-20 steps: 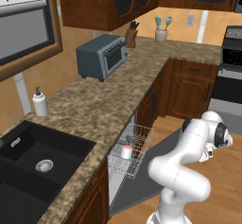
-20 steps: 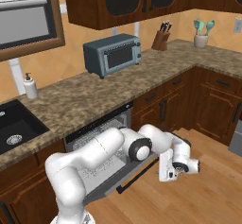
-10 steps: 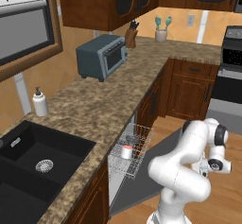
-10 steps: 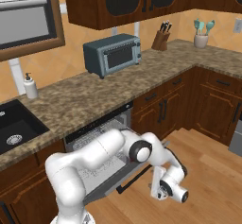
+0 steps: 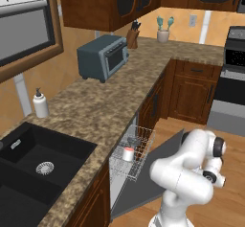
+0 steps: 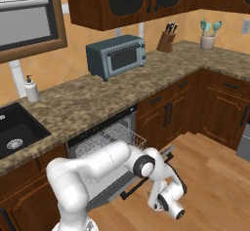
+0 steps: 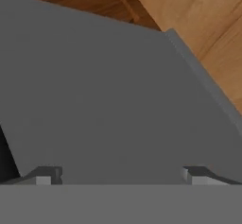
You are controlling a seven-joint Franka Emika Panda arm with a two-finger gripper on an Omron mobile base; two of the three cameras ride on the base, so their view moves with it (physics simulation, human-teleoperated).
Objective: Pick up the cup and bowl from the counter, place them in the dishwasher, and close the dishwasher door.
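The dishwasher (image 5: 125, 174) stands open, its white wire rack (image 5: 139, 144) pulled out. The cup (image 5: 127, 153), white with a red rim, sits upright in that rack. The bowl is just behind the cup. The dishwasher door (image 5: 143, 185) hangs down, a flat dark grey panel with a black bar handle (image 6: 142, 185) at its outer edge. My hand (image 6: 168, 204) is low over the wood floor, just beyond and below that edge. In the hand view my gripper (image 7: 121, 176) is open and holds nothing, and its fingertips (image 7: 45, 176) face the grey door panel (image 7: 104, 100) at close range.
On the counter (image 5: 95, 111) stand a toaster oven (image 5: 103, 56), a soap bottle (image 5: 40, 104) and a knife block (image 5: 132, 37). A black sink (image 5: 33, 159) lies at the left. Wooden cabinets (image 5: 191, 94) and a stove (image 5: 232, 77) bound the wood floor (image 6: 219, 176).
My hand has dropped from about handle height toward the floor and swung in closer to the door's outer edge. The cup, rack and door have not moved.
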